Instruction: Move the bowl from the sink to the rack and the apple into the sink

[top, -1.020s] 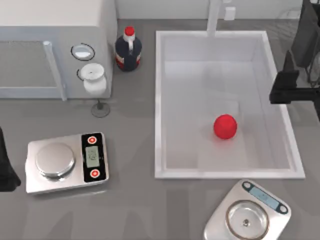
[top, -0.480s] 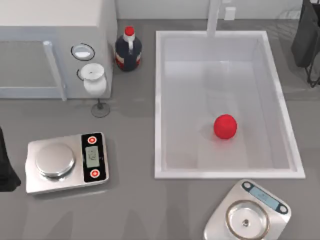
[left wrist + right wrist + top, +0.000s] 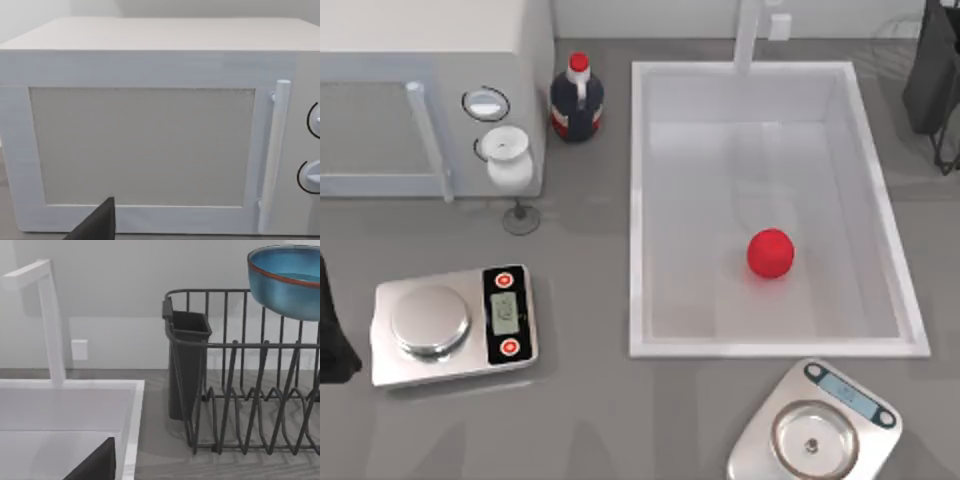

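The red apple (image 3: 770, 253) lies on the floor of the white sink (image 3: 640, 200), right of its middle. In the right wrist view the blue bowl (image 3: 287, 280) with its reddish rim line rests high on the grey wire rack (image 3: 240, 390), past the sink's corner (image 3: 131, 425) and the faucet post (image 3: 50, 325). A dark part of my right gripper (image 3: 95, 465) shows at that view's edge, apart from the bowl. My left gripper (image 3: 330, 335) is parked at the table's left edge, facing the microwave (image 3: 145, 145).
A dark caddy (image 3: 187, 365) hangs on the rack's near end, also seen as a dark block (image 3: 930, 70) at the back right. A microwave (image 3: 430, 90), a red-capped dark bottle (image 3: 577, 100) and two scales (image 3: 450, 325) (image 3: 815, 430) stand around the sink.
My right arm, beside the sink's right rim a second ago, has drawn back off the top view's right edge. The apple and left arm have not moved.
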